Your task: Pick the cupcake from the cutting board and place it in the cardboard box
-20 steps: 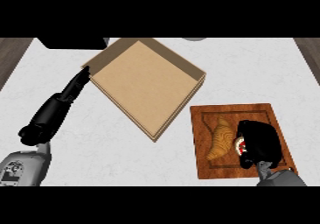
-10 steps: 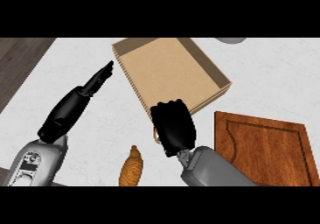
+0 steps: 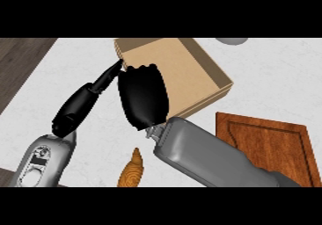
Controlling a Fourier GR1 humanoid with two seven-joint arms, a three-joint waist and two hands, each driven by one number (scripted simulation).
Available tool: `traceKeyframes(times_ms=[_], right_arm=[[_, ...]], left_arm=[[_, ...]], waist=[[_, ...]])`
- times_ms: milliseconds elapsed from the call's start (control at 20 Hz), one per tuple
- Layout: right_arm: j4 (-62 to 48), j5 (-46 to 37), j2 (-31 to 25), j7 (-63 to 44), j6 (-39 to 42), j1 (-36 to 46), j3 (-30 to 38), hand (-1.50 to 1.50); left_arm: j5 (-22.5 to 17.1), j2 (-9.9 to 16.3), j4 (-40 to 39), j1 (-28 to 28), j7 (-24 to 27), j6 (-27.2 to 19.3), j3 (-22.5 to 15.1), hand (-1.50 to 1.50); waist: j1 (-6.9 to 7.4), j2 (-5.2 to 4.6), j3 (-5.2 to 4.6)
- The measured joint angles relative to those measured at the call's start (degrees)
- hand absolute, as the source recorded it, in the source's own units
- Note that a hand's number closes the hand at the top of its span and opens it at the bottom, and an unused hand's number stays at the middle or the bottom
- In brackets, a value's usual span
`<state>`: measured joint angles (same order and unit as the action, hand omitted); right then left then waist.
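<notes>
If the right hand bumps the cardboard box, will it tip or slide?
Probably slide: the cardboard box is wide with low walls and sits flat on the smooth counter. It looks thin-walled, so likely light; the right hand over its left wall might flex it.

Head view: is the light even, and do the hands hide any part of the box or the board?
Head view: the light is flat, with no glare on the counter; the right hand covers much of the left wall and the near corner of the cardboard box; the left hand touches its left corner; the cutting board is cut by the lower edge.
</notes>
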<state>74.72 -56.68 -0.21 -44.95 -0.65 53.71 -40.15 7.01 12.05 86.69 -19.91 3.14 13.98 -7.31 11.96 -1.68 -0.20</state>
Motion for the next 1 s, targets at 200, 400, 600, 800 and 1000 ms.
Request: traceKeyframes(times_ms=[200,400,600,800,1000], right_arm=[[-3.7,1.5,0.1,-7.4,-6.4,6.3,2.5,1.5],[-9.4,2.9,0.1,-12.5,-11.3,12.2,4.4,1.5],[-16.6,4.6,0.0,-13.3,-14.8,17.8,6.9,1.5],[-25.3,6.6,0.0,-12.7,-16.4,22.6,8.4,1.5],[-33.2,11.4,0.1,-11.0,-15.4,25.0,9.5,1.5]], left_arm=[[-0.1,0.3,-1.2,-0.5,0.0,0.0,0.8,0.0],[-0.2,0.8,-2.0,-1.5,-0.1,-0.1,1.8,0.0],[0.0,0.6,-2.6,-1.7,0.0,-0.7,2.3,0.0],[-0.1,1.0,-2.5,-0.9,0.2,-1.0,3.1,0.0],[0.2,1.1,-2.0,0.2,0.5,-1.2,3.3,0.0]], waist=[[-0.87,0.09,-0.04],[-1.91,0.14,-0.07],[-2.96,0.04,-0.07],[-4.2,0.19,-0.05],[-5.07,0.25,-0.02]])
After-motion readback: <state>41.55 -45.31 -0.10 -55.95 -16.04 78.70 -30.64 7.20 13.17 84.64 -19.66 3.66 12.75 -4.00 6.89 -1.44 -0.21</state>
